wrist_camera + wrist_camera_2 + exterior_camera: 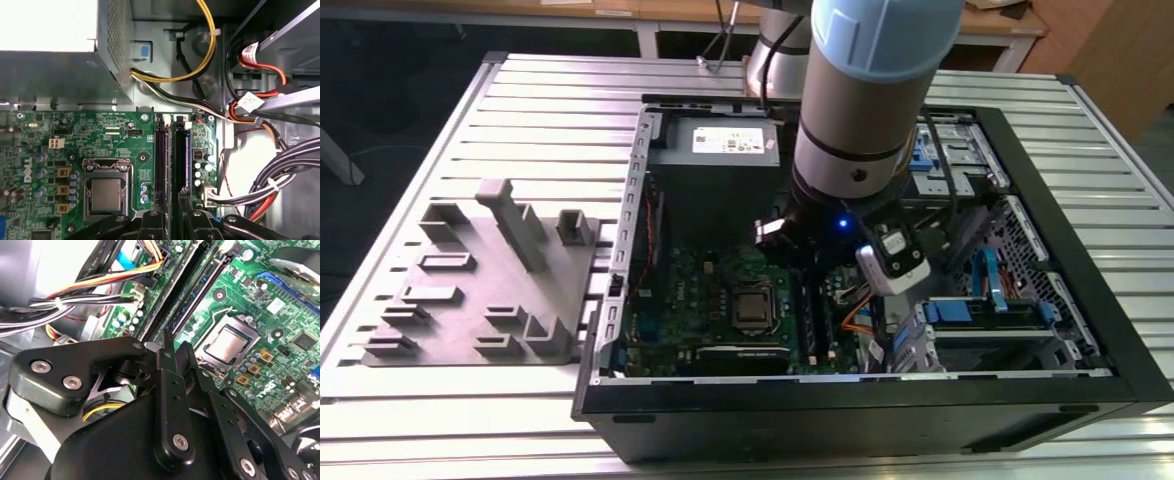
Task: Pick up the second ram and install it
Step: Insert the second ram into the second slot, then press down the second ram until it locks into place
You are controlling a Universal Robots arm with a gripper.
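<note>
Plainly, at the exterior view's left a pale grey fixture [480,290] of upright slabs sat on the slatted metal worktop [520,90]. Just beside it, toward the exterior view's right, lay the open computer case [1067,330], side panel off. Inside, the green motherboard [680,290] showed its processor socket [751,308], with the boxy power supply [714,150] beyond it. The grey-and-blue arm [867,90] reached down into the case near the middle, just right of the socket in that view, above the memory slots. In the first wrist view the second ram [179,160] stood on edge as a dark strip in the filled slot nearer the socket, with an empty slot [160,160] touching its side toward the processor. The hand [175,222] sat directly over one end of the stick; its fingers were part open, not gripping the stick. Farther to the exterior view's right were bundled cables [295,165] and a drive bay [987,310] with blue tabs.
</note>
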